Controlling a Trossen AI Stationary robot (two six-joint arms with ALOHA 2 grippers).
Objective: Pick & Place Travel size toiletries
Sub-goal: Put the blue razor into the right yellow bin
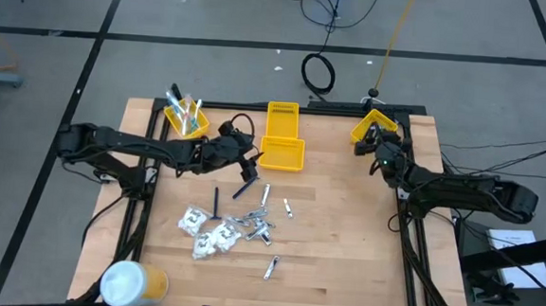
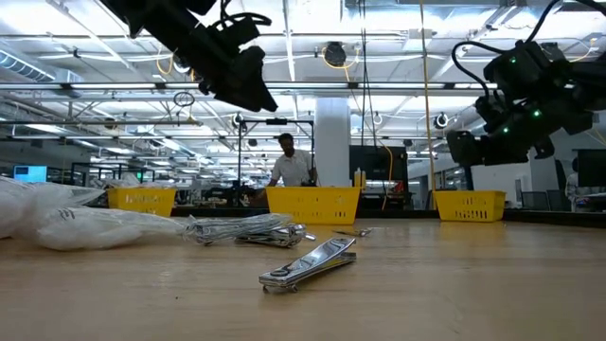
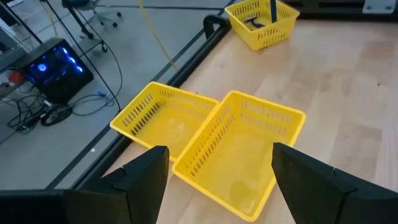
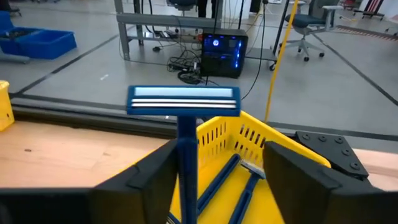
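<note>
High view: we had the right hand (image 1: 371, 140) at the far right corner of the counter (image 1: 343, 252), over the right bin (image 1: 373, 124). Right wrist view showed a blue razor (image 4: 184, 124) upright between that hand's fingers (image 4: 292, 177), head up, handle close against one finger, with a gap to the other. Jaws stood apart; we couldn't tell whether the razor was still pinched or already let go. More blue razor handles (image 4: 245, 190) lay in the bin below it.

Left hand (image 1: 244, 161) sat near the far middle of the counter, beside the two centre bins (image 1: 283, 139). Left wrist view: fingers (image 3: 143, 177) wide apart, nothing between them, both centre bins (image 3: 239, 155) in front, bare inside. Far left bin (image 1: 186, 117) held upright toothbrushes (image 1: 183, 108).

Rest of the toiletries were loose mid-counter: white packets (image 1: 206, 232), silvery nail clippers, one clipper (image 1: 272, 267) apart nearer the front edge, one dark razor (image 1: 216, 203) and another (image 1: 244, 188) just by the left hand. White-and-yellow cylinder (image 1: 132, 283) lay at the near left corner.

Low view: a silvery nail clipper lay nearest, packets (image 2: 71, 225) to its side, both arms above the counter, a person (image 2: 291, 163) in the room behind.
</note>
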